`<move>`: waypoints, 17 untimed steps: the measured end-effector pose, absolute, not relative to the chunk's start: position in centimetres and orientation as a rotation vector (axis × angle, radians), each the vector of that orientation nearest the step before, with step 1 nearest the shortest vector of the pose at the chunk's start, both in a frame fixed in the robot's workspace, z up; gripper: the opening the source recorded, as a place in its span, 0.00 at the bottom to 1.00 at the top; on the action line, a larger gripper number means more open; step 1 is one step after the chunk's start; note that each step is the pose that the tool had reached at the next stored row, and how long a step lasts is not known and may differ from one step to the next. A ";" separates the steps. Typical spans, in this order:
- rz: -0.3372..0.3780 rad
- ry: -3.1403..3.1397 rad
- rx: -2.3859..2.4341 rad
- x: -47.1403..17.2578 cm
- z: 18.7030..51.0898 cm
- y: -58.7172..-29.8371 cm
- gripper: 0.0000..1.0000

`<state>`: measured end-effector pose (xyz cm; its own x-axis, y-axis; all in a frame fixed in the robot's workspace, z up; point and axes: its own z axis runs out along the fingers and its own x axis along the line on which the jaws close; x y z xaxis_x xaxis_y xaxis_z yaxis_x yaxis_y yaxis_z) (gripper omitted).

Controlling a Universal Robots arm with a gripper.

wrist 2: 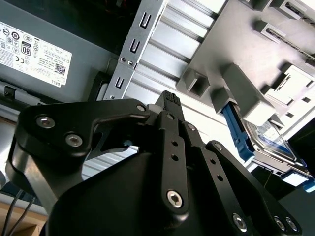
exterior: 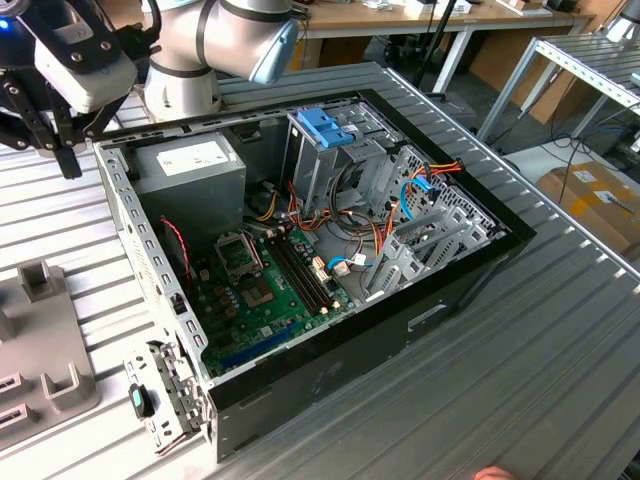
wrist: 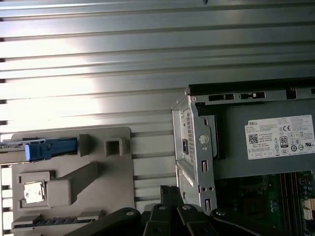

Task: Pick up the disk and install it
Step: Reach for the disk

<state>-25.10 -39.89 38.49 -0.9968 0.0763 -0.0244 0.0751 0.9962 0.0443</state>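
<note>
Grey plastic fixture tray (wrist 2: 231,29) holds grey-metal disk in light-blue rail (wrist 2: 268,136), part cut off. Black gripper (wrist 2: 170,99) near, fingers pressed together, empty.

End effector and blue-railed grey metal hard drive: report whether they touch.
Apart: the second wrist view shows a gap between end effector and blue-railed grey hard drive.

Ribbed metal tabletop (exterior: 560,330); wooden desk (exterior: 400,18) behind

Open computer case (exterior: 350,372) on ribbed table (exterior: 545,350) (grey fixture tray (exterior: 45,352) beside).
</note>
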 end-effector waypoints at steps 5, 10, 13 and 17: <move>0.067 3.112 0.118 -25.8 38.4 -39.9 0.11; 0.067 3.112 0.118 -26.1 38.4 -39.9 0.11; 0.067 3.113 0.118 -26.2 38.4 -39.9 0.11; 0.067 3.112 0.118 -26.2 38.4 -39.9 0.11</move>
